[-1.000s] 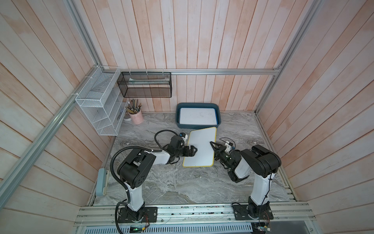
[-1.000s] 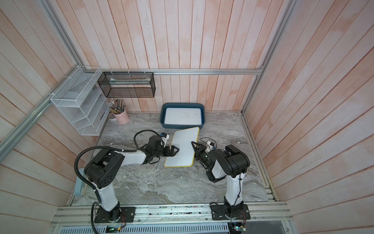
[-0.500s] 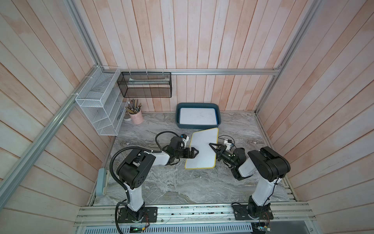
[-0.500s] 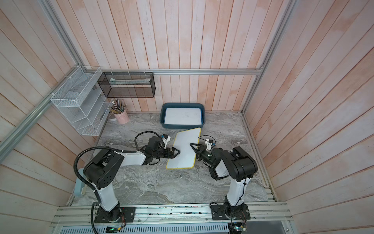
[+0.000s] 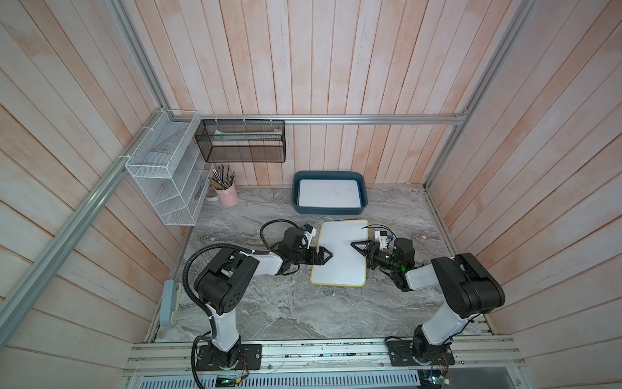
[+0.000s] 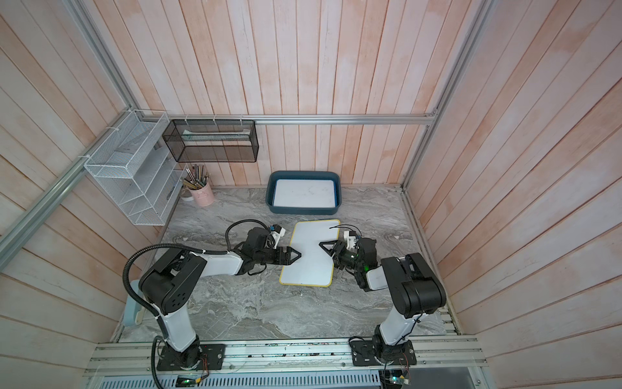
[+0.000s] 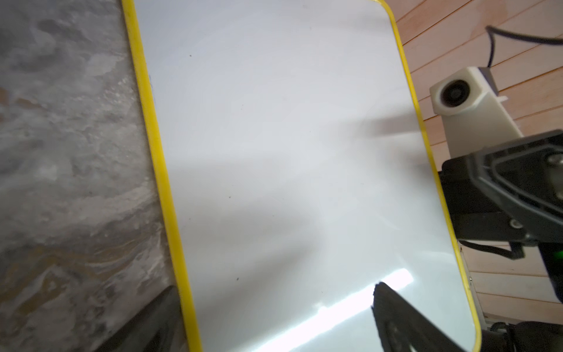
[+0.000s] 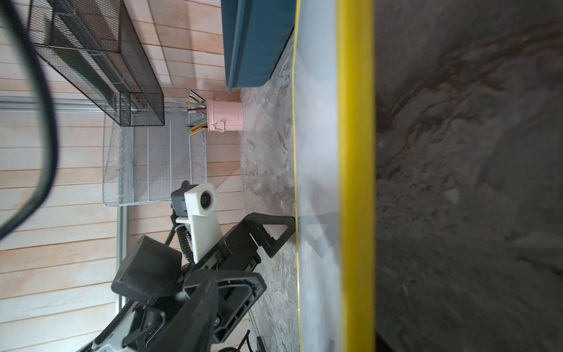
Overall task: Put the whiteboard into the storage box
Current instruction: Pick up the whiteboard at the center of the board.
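A marble table (image 5: 303, 303) holds a teal storage box (image 5: 328, 209) at the back wall, with another board lying inside it. Just before the box lies the yellow-rimmed whiteboard (image 5: 340, 269). The left gripper (image 5: 328, 256) gapes wide astride one edge, and the right gripper (image 5: 356, 246) reaches over the opposite edge, its hold unclear. This looks like the grasping step: next both must pinch, lift level and carry the board to the box.

My yellow-edged whiteboard (image 5: 340, 269) is blank face up, just in front of the storage box (image 5: 328, 210). That teal tub's by the back wall, with another white board (image 5: 328, 192) flat inside.
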`<move>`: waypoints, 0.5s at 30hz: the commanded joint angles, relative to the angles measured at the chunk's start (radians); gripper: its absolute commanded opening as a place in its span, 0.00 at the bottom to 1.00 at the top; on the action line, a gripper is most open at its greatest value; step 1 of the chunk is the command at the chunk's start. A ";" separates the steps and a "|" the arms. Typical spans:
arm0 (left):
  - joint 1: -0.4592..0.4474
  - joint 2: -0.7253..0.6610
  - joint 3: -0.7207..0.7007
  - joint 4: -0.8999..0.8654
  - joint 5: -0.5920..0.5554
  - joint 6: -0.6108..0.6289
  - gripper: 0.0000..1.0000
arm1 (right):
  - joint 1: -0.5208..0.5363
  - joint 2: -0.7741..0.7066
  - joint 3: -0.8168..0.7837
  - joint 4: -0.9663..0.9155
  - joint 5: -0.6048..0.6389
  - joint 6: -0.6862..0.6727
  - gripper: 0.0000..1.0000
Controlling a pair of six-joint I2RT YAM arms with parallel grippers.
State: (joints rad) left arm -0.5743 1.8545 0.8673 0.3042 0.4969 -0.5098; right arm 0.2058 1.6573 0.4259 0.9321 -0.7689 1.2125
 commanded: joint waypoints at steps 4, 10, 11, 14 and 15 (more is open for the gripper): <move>-0.011 0.014 -0.020 -0.046 0.042 -0.013 1.00 | -0.033 -0.087 0.093 -0.333 -0.040 -0.227 0.59; -0.011 0.010 -0.024 -0.045 0.043 -0.017 1.00 | -0.061 -0.055 0.129 -0.365 -0.107 -0.255 0.60; -0.010 0.006 -0.027 -0.047 0.040 -0.015 1.00 | -0.063 -0.053 0.139 -0.386 -0.113 -0.272 0.60; -0.008 -0.003 -0.034 -0.058 0.030 -0.007 1.00 | -0.075 -0.049 0.166 -0.472 -0.133 -0.332 0.62; -0.007 -0.005 -0.038 -0.058 0.029 -0.008 1.00 | -0.083 -0.047 0.176 -0.509 -0.140 -0.357 0.62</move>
State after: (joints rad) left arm -0.5816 1.8545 0.8646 0.3038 0.5232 -0.5198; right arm 0.1394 1.6028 0.5594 0.5270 -0.8551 0.9451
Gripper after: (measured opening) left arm 0.998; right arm 0.619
